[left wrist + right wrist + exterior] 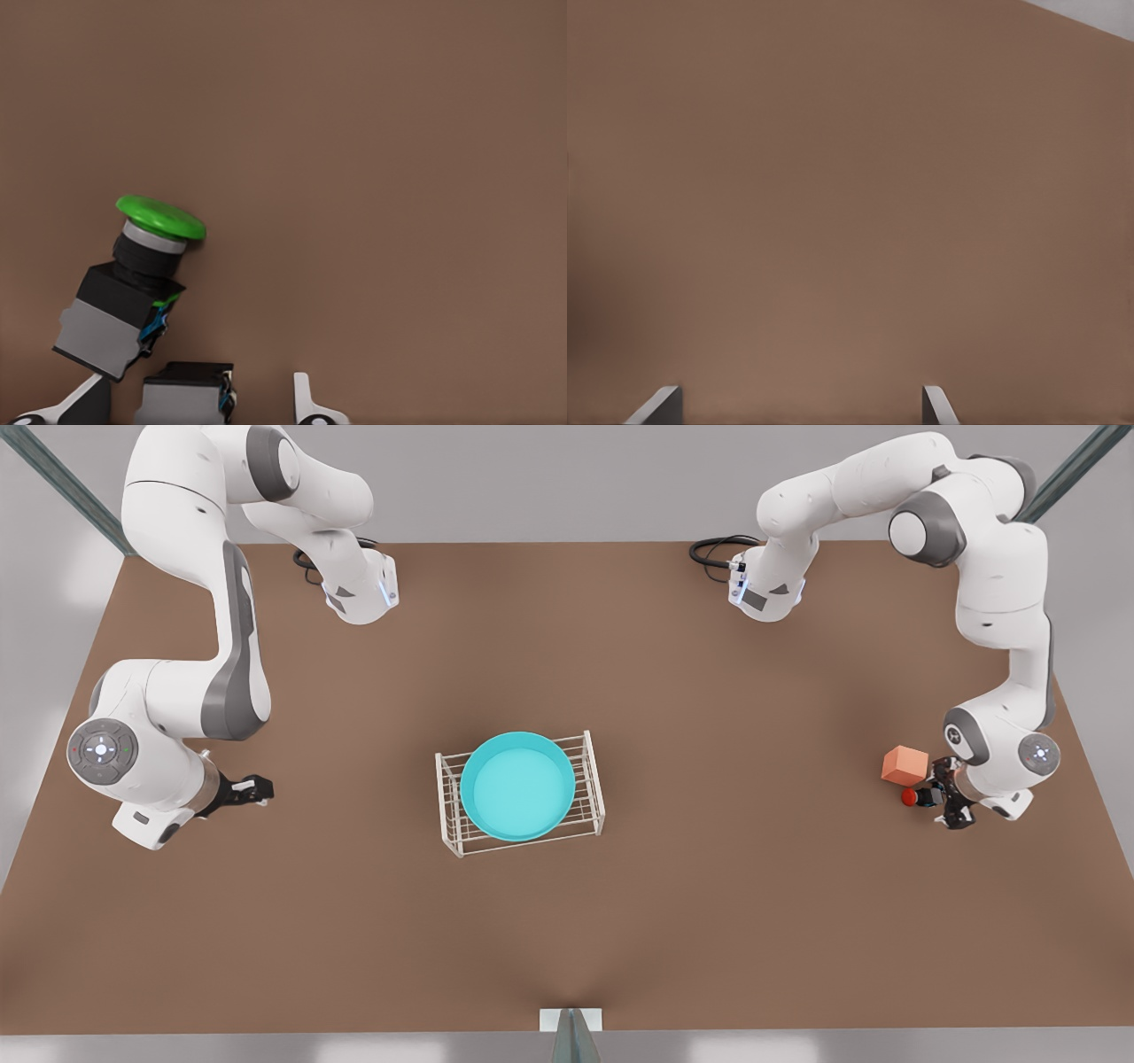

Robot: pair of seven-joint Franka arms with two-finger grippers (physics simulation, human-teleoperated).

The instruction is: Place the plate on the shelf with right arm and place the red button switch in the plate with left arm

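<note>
My left gripper [941, 797] is low on the table [709, 691] at the front view's right, jaws parted. The fingers [304, 398] stand either side of a black and grey switch body without clamping it. The red button switch [910, 798] lies right at this gripper, its cap pointing towards the middle of the table. A green button switch [133, 283] leans tilted just beside one finger, and an orange cube [904, 765] is close by. My right gripper [257, 788] waits at the front view's left, jaws wide apart and empty over bare table. The plate [518, 784] rests on top of the shelf [447, 806] mid-table, well apart from both grippers
</note>
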